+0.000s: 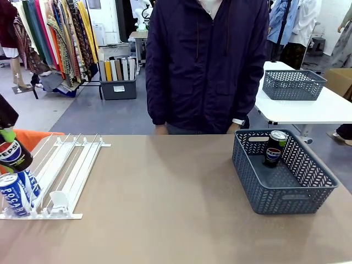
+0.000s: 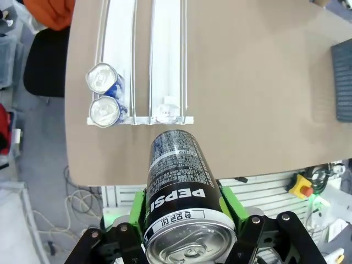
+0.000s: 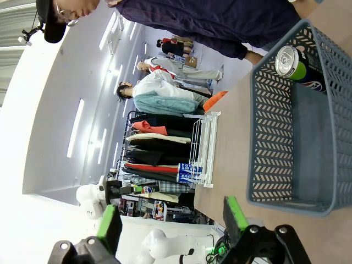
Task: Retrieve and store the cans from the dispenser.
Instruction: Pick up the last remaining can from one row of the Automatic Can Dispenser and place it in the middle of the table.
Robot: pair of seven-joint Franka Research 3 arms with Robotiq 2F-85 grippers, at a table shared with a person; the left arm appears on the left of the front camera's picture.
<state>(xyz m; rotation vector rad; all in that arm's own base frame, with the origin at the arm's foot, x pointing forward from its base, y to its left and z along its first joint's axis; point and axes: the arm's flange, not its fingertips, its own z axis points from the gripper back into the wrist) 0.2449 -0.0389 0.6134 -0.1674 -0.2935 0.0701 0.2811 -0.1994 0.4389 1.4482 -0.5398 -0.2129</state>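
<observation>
Step in hand: retrieval; the left hand (image 2: pixel 187 223) has a black Pepsi can (image 2: pixel 179 181) clamped between its green pads, lifted clear above the dispenser's (image 1: pixel 66 165) near end at the bench's left edge.
Left arm pose: in the left wrist view the hand points steeply down, can bottom toward the bench (image 1: pixel 165 203).
Remaining cans: two Pocari cans (image 1: pixel 17 191) sit in the dispenser's leftmost lane, touching, at its near end.
Stored: one Pepsi can (image 1: pixel 274 147) stands in the grey basket (image 1: pixel 286 195) by the bench's right edge.
Right hand (image 3: pixel 173 223): jaws wide apart, holding nothing, beside the basket.
Next move: likely carry across the bench to the basket, clearing its rim.
</observation>
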